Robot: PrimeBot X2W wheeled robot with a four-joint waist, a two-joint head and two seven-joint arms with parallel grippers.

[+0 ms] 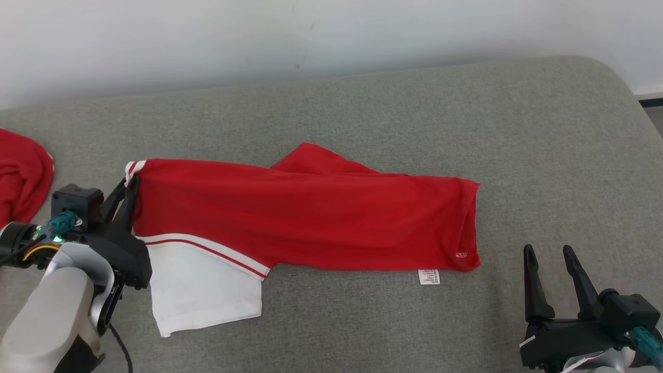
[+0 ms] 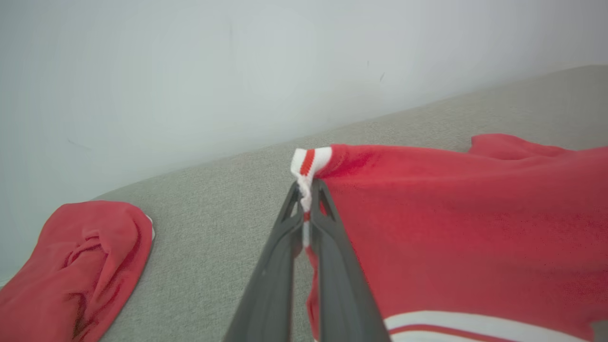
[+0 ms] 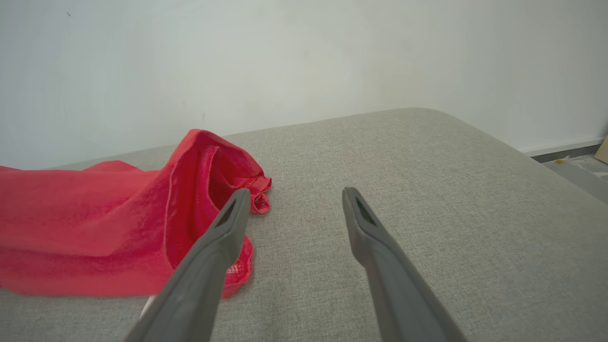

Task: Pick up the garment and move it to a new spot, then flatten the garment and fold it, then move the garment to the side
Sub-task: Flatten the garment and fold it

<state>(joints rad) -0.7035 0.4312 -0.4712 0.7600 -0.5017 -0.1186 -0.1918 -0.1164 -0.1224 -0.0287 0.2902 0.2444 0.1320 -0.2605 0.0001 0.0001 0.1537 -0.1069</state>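
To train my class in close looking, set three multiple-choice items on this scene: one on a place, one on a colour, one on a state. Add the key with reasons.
1. Where on the grey surface does the other red cloth lie? A far left; B far right; C centre.
2. What colour is the garment's lower-left panel? A blue; B white; C black.
3. The left gripper is: A open; B shut on the garment's striped corner; C shut on nothing.
Key: A, it sits at the head view's left edge; B, white below the stripe; B, its jaws pinch the trim.
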